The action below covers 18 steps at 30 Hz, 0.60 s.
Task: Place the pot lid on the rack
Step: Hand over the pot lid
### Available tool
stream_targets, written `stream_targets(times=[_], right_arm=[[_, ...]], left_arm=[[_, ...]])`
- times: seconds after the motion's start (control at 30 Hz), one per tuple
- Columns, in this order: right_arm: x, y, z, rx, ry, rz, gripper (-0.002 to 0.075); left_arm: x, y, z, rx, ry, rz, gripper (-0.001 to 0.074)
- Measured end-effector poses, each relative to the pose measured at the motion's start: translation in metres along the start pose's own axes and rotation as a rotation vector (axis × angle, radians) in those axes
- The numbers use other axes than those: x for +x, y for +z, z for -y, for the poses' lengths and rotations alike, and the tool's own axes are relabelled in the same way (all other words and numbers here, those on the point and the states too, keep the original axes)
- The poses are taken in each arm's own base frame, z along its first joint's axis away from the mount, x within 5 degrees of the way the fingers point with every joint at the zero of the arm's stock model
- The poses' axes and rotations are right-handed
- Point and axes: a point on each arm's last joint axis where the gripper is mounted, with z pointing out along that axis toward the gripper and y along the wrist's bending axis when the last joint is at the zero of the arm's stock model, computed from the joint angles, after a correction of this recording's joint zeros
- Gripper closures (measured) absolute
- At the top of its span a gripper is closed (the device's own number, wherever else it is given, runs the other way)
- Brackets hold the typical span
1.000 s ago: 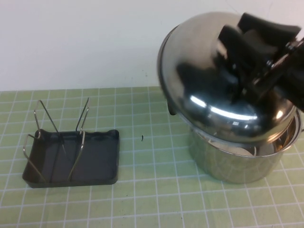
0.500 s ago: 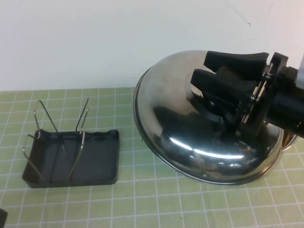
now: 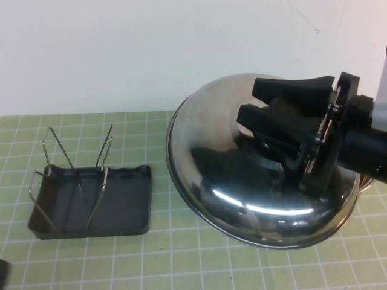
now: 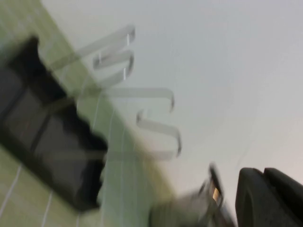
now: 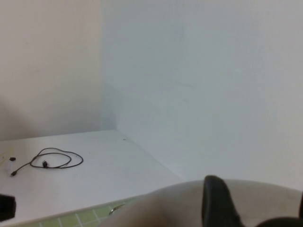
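1. The large round domed shiny stainless-steel pot lid (image 3: pixel 242 181) is being held tilted in the air by the right tool (image 3: pixel 266 124), whose black fingers are being kept closed on the lid's knob; the knob itself is being hidden by those fingers.
2. The lid is being held above the green gridded desk (image 3: pixel 181 254), to the right of the small dark grey rectangular plastic rack (image 3: pixel 121 202) with thin upright wire prongs, and apart from it.
3. Judged progress: the lid is being carried clear of its resting place, so lifting appears done. Bringing it over the rack and seating its rim between the prongs is being left to do.
4. The left tool (image 3: pixel 3 279) is being shown only as a dark sliver at the lower left corner of the high view; whether it is open cannot be told. Its wrist view is being blurred, with the rack (image 4: pixel 47 132) and prongs only faintly made out.
5. Most of what lies behind the lid is being hidden; only a sliver of steel rim is showing at the right edge.
6. In the right wrist view only wall, a bare surface with a loose black cable (image 5: pixel 47 160) and a slice of lid (image 5: pixel 189 208) are being shown.
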Motion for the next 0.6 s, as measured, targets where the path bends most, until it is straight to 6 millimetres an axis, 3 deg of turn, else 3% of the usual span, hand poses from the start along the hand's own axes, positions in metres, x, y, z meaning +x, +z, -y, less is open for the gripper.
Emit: stream_targets(times=[0.13, 0.27, 0.4, 0.5, 0.6], right_arm=[[0.001, 0.000, -0.001, -0.009, 0.004, -0.006, 0.0392], [0.001, 0.000, -0.001, -0.009, 0.004, -0.006, 0.0392], [0.000, 0.000, -0.001, -0.010, 0.006, -0.004, 0.0392], [0.000, 0.000, -0.001, -0.010, 0.006, -0.004, 0.0392], [0.000, 0.000, -0.001, -0.011, 0.006, -0.003, 0.0392]], left_arm=[[0.015, 0.001, 0.005, -0.020, 0.107, -0.204, 0.0738], [0.012, 0.005, 0.049, 0.109, 0.259, -0.326, 0.0738], [0.012, 0.021, 0.093, 0.256, 0.345, -0.478, 0.0738], [0.014, 0.038, 0.113, 0.334, 0.358, -0.607, 0.0726], [0.016, 0.056, 0.124, 0.396, 0.375, -0.701, 0.0658]])
